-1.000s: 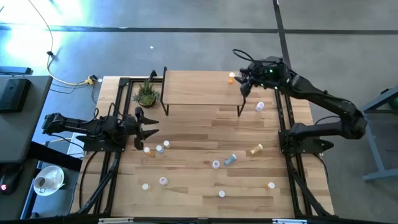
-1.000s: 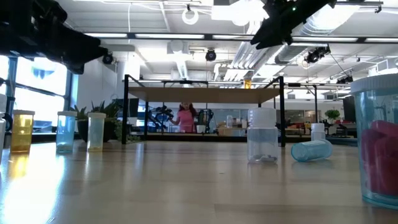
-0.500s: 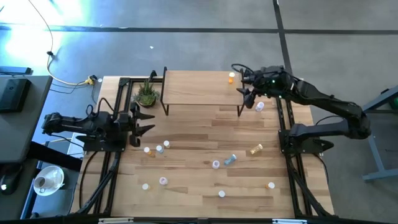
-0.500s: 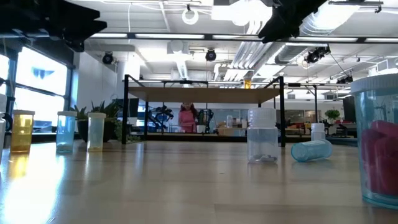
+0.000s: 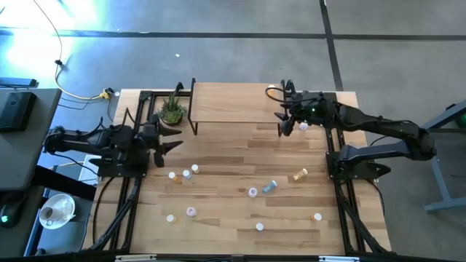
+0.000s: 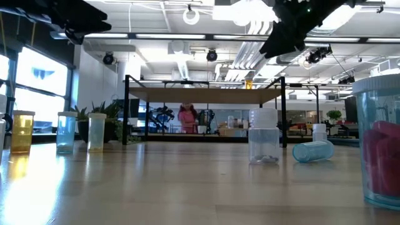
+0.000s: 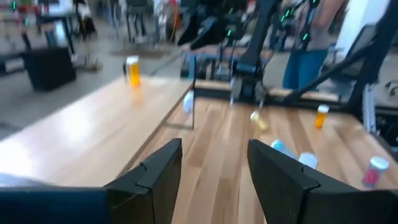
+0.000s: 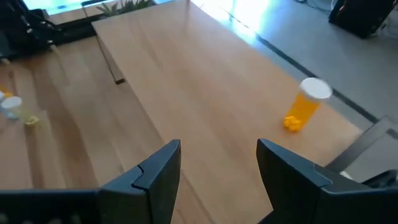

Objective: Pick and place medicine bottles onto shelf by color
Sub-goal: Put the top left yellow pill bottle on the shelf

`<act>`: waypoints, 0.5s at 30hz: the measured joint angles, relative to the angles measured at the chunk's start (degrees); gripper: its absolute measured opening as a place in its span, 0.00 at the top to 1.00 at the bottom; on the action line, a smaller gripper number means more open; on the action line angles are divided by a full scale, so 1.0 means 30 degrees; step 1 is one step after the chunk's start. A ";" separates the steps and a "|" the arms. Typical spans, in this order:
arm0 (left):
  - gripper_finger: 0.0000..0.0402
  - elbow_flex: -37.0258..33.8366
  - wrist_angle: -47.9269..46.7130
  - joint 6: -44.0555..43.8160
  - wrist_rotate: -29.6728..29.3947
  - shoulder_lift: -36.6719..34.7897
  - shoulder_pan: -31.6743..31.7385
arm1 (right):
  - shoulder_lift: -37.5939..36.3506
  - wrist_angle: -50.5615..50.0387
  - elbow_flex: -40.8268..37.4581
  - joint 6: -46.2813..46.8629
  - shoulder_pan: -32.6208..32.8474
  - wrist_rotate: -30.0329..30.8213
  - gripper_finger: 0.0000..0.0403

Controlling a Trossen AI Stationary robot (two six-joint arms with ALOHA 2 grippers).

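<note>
I see my right end effector (image 5: 282,116) over the right end of the shelf (image 5: 233,102), jaws released and nothing between them. In the right wrist view the two dark fingers (image 8: 158,171) stand apart above the shelf's light wood top, and an orange bottle (image 8: 305,104) stands upright near the shelf's far edge, beside them but not touched. From above, that orange bottle (image 5: 271,90) sits at the shelf's back right corner. A pale bottle (image 5: 303,124) rests on the desk (image 5: 240,218) just right of the shelf, close under my right arm.

My left end effector (image 5: 172,138) waits at the desk's left edge, near the plant (image 5: 172,109), jaws released and empty; its fingers (image 7: 155,174) point across the desk.

The other bottles are scattered on the desk in front of the shelf: a small group (image 5: 183,174) at the left, a teal one (image 5: 269,186) lying on its side near the middle, a yellow one (image 5: 299,175) to its right, and more along the front.
</note>
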 joint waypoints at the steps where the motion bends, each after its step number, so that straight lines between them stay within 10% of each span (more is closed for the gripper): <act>1: 0.57 0.0340 -0.0543 -0.0326 -0.0075 0.0354 0.0000 | 0.0000 0.0023 -0.0021 0.0221 0.0156 0.0000 0.50; 15: 0.57 0.3055 -0.4342 -0.5884 0.1769 0.5616 0.0000 | 0.0000 0.0069 -0.0037 0.1102 0.2260 0.3064 0.50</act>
